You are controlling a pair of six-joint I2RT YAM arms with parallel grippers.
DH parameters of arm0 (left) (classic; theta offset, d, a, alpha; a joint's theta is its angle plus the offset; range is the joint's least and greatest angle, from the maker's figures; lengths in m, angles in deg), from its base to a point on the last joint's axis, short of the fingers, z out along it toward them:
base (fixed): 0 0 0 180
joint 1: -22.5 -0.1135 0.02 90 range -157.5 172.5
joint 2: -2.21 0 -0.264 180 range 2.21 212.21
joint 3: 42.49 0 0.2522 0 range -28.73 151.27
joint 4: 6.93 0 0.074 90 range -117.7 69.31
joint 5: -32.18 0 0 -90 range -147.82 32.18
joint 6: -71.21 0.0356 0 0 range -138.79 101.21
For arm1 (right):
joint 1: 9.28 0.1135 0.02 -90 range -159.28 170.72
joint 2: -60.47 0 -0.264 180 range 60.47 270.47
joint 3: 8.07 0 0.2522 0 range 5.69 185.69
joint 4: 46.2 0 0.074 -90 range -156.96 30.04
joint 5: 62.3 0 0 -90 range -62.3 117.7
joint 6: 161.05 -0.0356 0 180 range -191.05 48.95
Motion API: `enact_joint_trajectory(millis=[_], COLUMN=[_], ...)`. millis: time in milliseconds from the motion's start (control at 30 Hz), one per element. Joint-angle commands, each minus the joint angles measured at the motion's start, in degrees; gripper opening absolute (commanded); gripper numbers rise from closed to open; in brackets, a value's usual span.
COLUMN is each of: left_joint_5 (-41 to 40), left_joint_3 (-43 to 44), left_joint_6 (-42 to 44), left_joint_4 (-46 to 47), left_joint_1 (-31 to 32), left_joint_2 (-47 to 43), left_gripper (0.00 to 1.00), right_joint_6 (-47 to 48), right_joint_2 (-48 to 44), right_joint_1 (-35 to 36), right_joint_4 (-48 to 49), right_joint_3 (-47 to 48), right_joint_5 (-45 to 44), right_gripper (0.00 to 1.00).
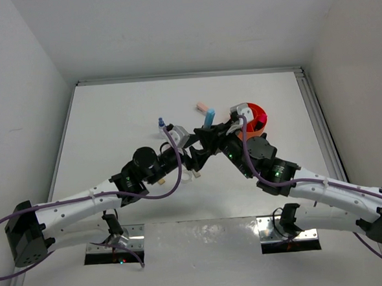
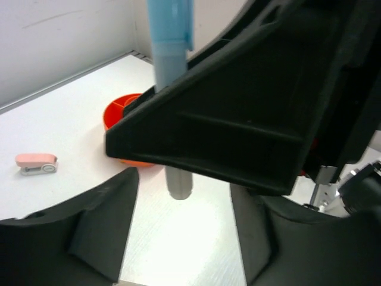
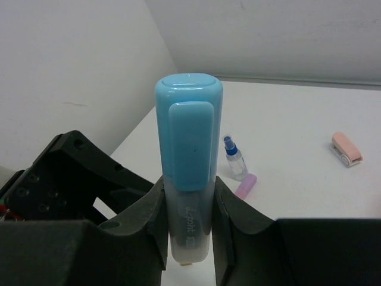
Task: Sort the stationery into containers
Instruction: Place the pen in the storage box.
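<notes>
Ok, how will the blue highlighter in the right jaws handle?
The highlighter looks like rigid plastic, probably light. Its smooth barrel may slip in the jaws, which pinch it below the cap. Laid down, the flat clip should likely stop it rolling.

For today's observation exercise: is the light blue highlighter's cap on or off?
On. The highlighter, gripped by the right tool, shows its clipped blue cap seated on the pale barrel.
</notes>
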Motion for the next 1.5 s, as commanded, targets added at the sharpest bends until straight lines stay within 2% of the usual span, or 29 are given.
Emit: enact_joint_trajectory(millis=[0,100,133,200,267,400,567,633,667,733,833,867,1300,1433,1467], left_joint_5=[3.05,1.47,0.94,0.41,0.50,1.29,2.69,3.13,3.22,3.22,3.05,2.52,3.04,3.13,3.13], left_joint_3=[0.98,0.72,0.72,0.90,0.90,0.81,0.46,0.46,0.46,0.46,-0.07,-0.16,-0.51,-0.86,-1.04], left_joint_6=[1.79,2.67,2.68,4.96,6.01,6.72,3.56,3.55,1.47,0.66,-0.05,0.04,2.06,2.59,2.68], left_joint_4=[4.54,3.48,3.31,2.87,2.43,1.99,4.36,4.80,4.89,4.89,5.50,5.50,3.92,3.57,3.57], left_joint_1=[-0.26,-0.34,-0.26,-0.34,-0.26,-0.34,-0.26,-0.34,-0.34,-0.34,-0.26,-0.26,-0.34,-0.34,-0.34], left_joint_2=[-1.65,-2.01,-2.18,-2.36,-2.97,-3.76,-3.33,-2.71,-2.62,-2.18,-2.62,-2.62,-4.38,-4.64,-4.73], left_gripper=[0.58,0.39,0.38,0.46,0.59,0.60,0.60,0.56,0.47,0.40,0.15,0.01,0.00,0.00,0.00], right_joint_6=[-0.81,-1.07,-0.99,-0.90,-0.81,-0.81,-2.56,-3.71,-3.88,-3.89,-3.89,-3.89,-3.63,-2.92,-2.92], right_joint_2=[0.35,0.35,0.35,0.18,-0.35,-1.05,-0.96,-1.05,-1.05,-1.23,-1.23,-1.23,-2.19,-2.81,-3.07], right_joint_1=[0.75,0.75,0.75,0.92,0.92,0.92,1.28,1.80,1.89,2.42,2.68,2.68,3.47,3.47,3.47], right_joint_4=[-0.11,-0.20,-0.20,-0.64,-1.08,-1.17,-0.91,-0.21,-0.11,0.15,0.15,0.15,2.87,0.51,0.33], right_joint_3=[-1.10,-0.75,-0.66,-0.83,-1.10,-1.19,-1.88,-2.50,-2.85,-3.12,-3.12,-3.03,-5.41,-4.97,-5.05], right_joint_5=[0.96,1.40,1.31,0.87,0.26,-0.10,0.34,0.08,-0.18,-0.80,-1.50,-1.50,-1.86,-1.51,-1.50], right_gripper=[0.00,0.00,0.00,0.00,0.00,0.00,0.00,0.00,0.00,0.00,0.00,0.00,0.00,0.00,0.04])
